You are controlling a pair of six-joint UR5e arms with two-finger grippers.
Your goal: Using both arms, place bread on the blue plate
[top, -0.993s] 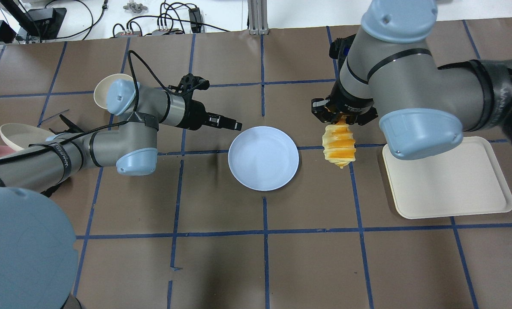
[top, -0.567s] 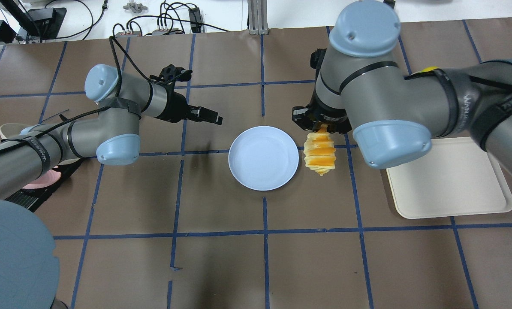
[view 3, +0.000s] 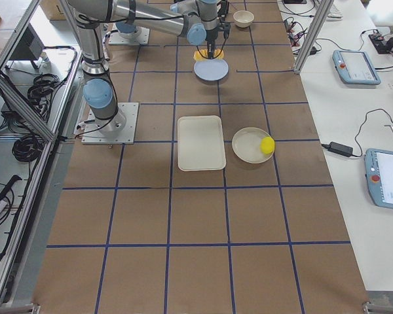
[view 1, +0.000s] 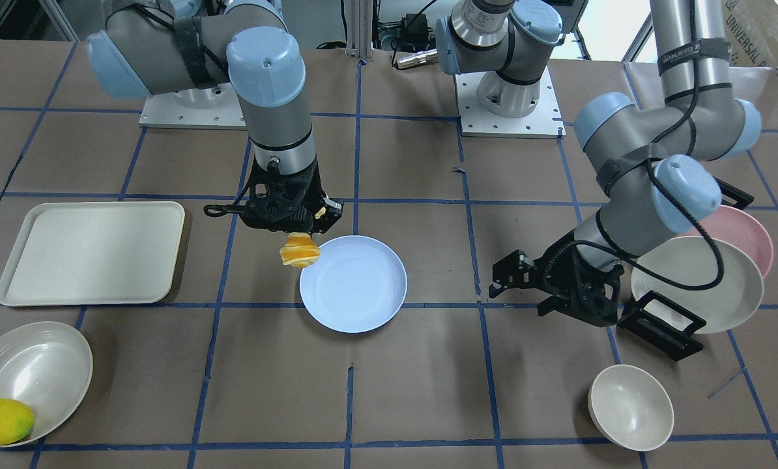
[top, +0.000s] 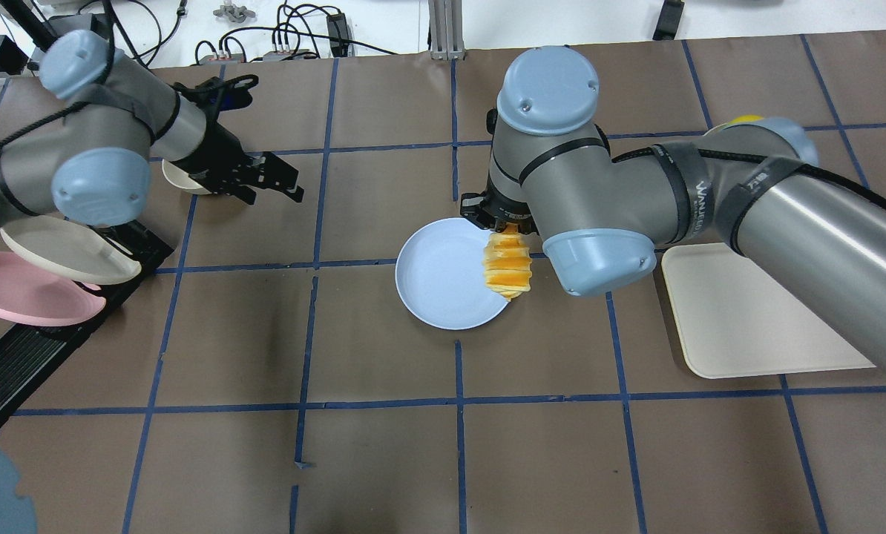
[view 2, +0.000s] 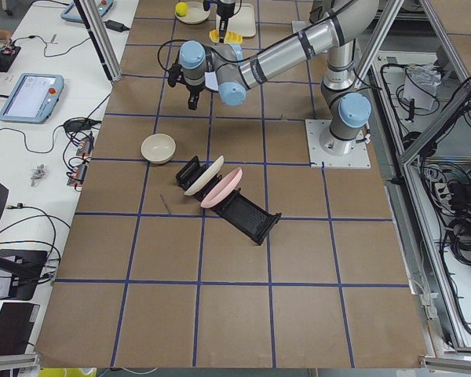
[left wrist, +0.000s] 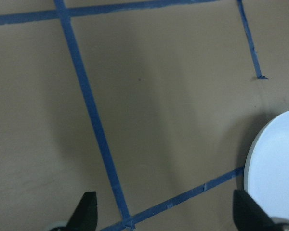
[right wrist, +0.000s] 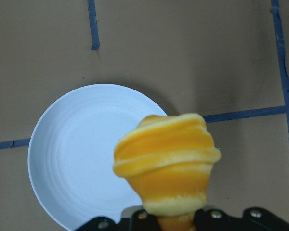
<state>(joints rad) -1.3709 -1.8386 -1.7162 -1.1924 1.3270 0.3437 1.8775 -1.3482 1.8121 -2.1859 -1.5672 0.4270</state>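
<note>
The bread [top: 507,267], ridged orange and cream, hangs from my right gripper [top: 508,228], which is shut on its upper end. It hangs above the right rim of the blue plate [top: 443,274] on the table. The front-facing view shows the bread [view 1: 299,251] at the plate's [view 1: 353,286] edge, under the right gripper [view 1: 296,229]. The right wrist view shows the bread [right wrist: 166,161] in front of the plate [right wrist: 77,163]. My left gripper [top: 280,180] is open and empty, far left of the plate; its fingertips [left wrist: 86,211] frame bare table, with the plate's rim [left wrist: 274,168] at the right.
A cream tray [top: 755,311] lies right of the plate. A rack holds an off-white plate [top: 64,248] and a pink plate [top: 27,289] at the left. A small bowl [view 1: 630,407] and a bowl [view 1: 30,371] with a yellow fruit [view 1: 1,421] sit on the operators' side.
My right arm has carried the bread leftward, from right of the plate to over its right rim. My left arm has drawn back to the left, away from the plate.
</note>
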